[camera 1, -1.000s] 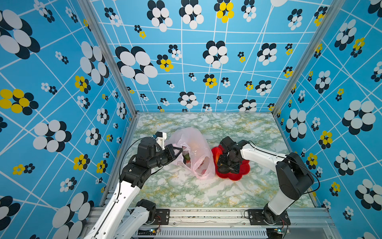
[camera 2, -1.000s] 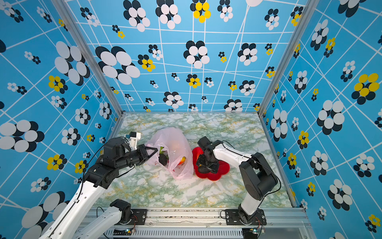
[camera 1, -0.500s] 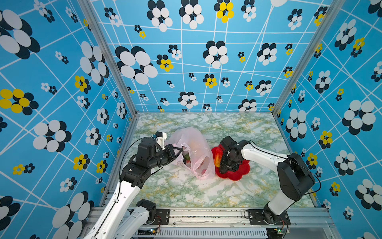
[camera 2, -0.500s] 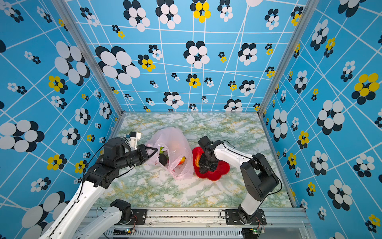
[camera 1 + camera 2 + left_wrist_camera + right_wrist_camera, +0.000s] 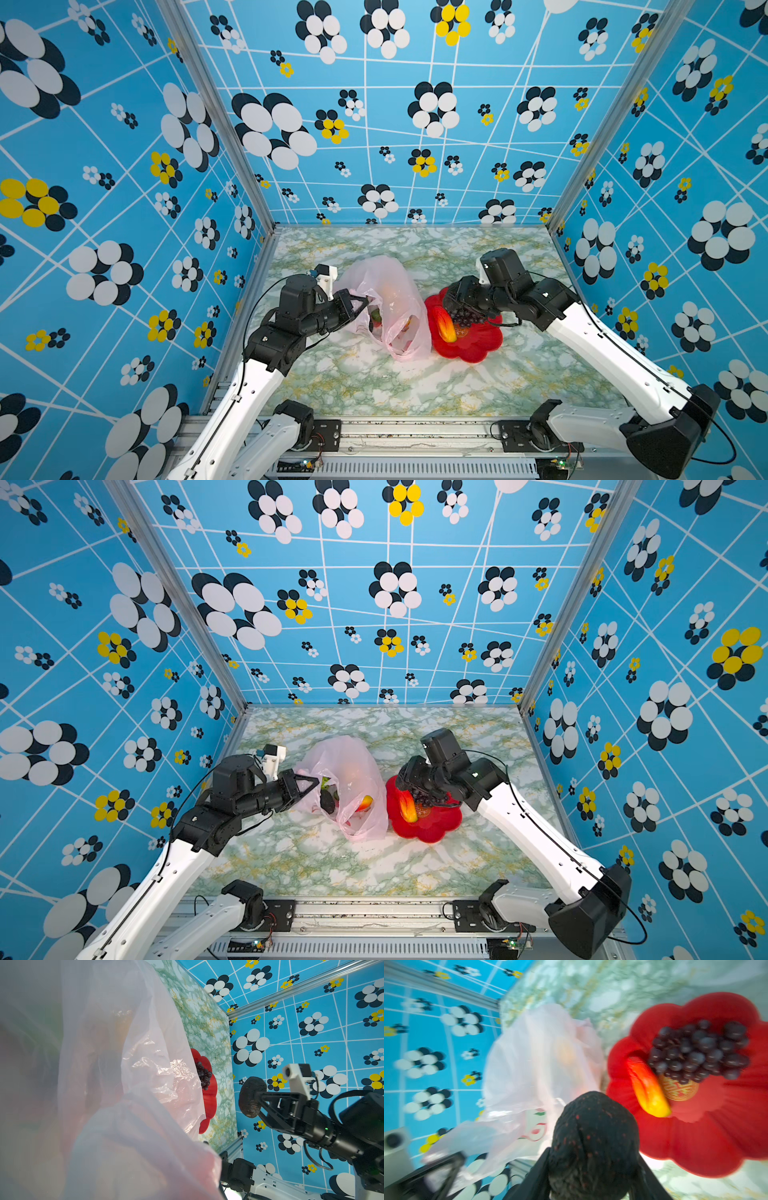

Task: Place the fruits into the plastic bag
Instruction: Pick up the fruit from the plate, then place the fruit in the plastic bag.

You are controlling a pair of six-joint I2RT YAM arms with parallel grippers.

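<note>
The pale-pink plastic bag [image 5: 395,291] [image 5: 353,766] lies at the table's middle. My left gripper [image 5: 360,303] [image 5: 312,781] is shut on its handle and holds the mouth up. Several fruits show through it, among them a dark one [image 5: 326,802] and an orange-yellow one [image 5: 365,802]. My right gripper [image 5: 451,301] [image 5: 591,1167] is shut on a dark avocado-like fruit [image 5: 593,1136] [image 5: 250,1099], raised above the plate's bag-side edge. Purple grapes [image 5: 467,320] [image 5: 695,1053] and a red-yellow fruit [image 5: 444,328] [image 5: 648,1088] lie on the plate.
The red flower-shaped plate [image 5: 478,347] [image 5: 436,827] sits right beside the bag on the marbled table [image 5: 415,386]. Blue flowered walls close in the left, right and back. A metal rail [image 5: 395,428] with both arm bases runs along the front.
My right gripper has narrowed onto the dark avocado-like fruit and lifted it off the plate. The left arm and the bag have stayed where they were.
</note>
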